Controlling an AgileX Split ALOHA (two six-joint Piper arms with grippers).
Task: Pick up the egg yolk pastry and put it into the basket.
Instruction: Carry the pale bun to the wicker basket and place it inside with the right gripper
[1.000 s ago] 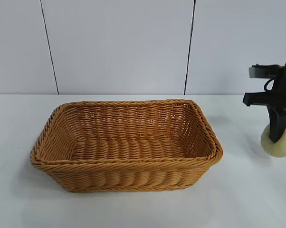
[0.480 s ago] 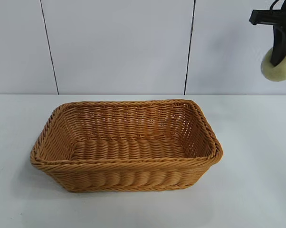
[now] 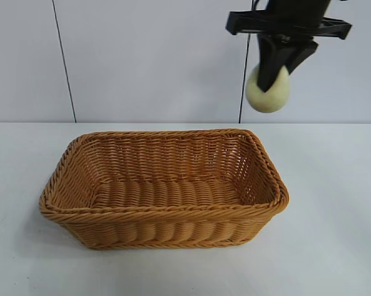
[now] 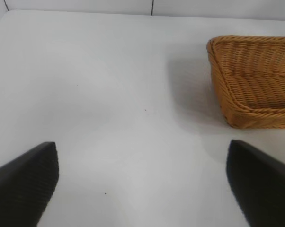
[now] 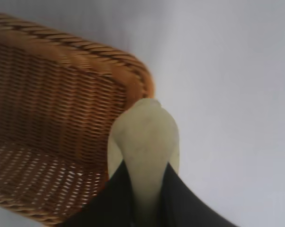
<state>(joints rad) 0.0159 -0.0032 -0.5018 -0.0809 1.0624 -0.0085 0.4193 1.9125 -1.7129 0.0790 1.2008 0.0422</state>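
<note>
My right gripper is shut on the egg yolk pastry, a pale cream-yellow rounded lump. It holds the pastry high in the air, above the far right corner of the basket. In the right wrist view the pastry is pinched between the two black fingers, with the basket's corner below it. The basket is orange-tan woven wicker with a braided rim and nothing shows inside it. My left gripper is open over the bare table, apart from the basket's end.
The white table carries only the basket. A pale panelled wall stands behind it.
My right gripper has lifted the pastry off the table at the right, raised it high, then carried it left to above the basket's far right corner.
</note>
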